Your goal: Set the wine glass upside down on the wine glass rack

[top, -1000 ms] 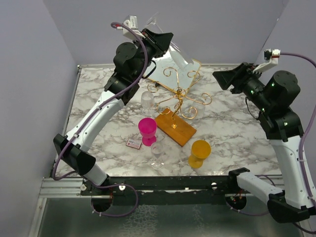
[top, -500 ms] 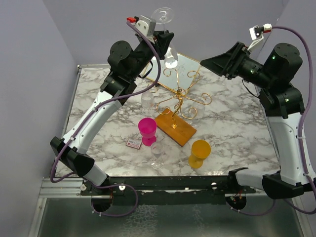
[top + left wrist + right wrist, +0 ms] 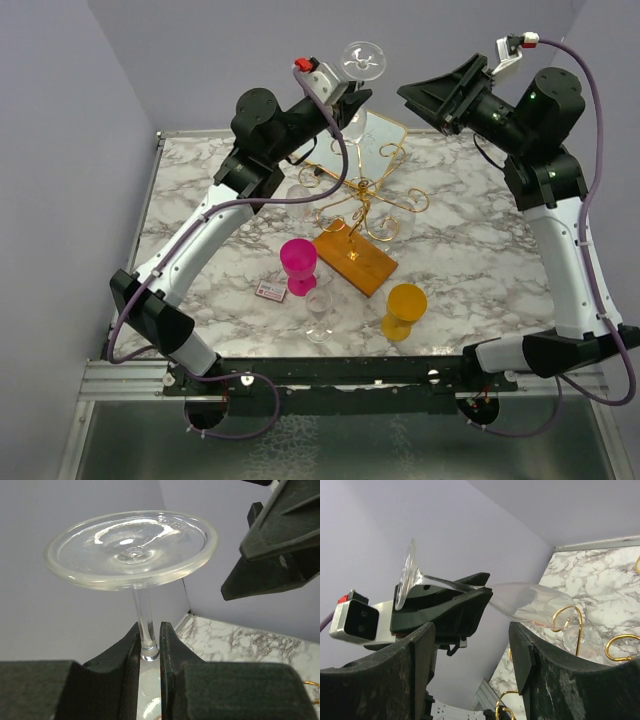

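My left gripper is shut on the stem of a clear wine glass, held upside down high above the back of the table, foot up and bowl down. In the left wrist view the round foot fills the top and the stem sits between the closed fingers. The wine glass rack, gold scrolled wire on an orange-brown wooden base, stands below and in front. My right gripper is open and empty, raised just right of the glass. In the right wrist view the glass lies beyond the open fingers.
A gold-framed mirror lies behind the rack. A clear glass stands left of the rack, a pink cup and a small clear glass in front, an orange cup at front right, a small card by the pink cup.
My left gripper has carried the glass slightly to the right, turning it. My right arm has risen and swung left toward the glass.
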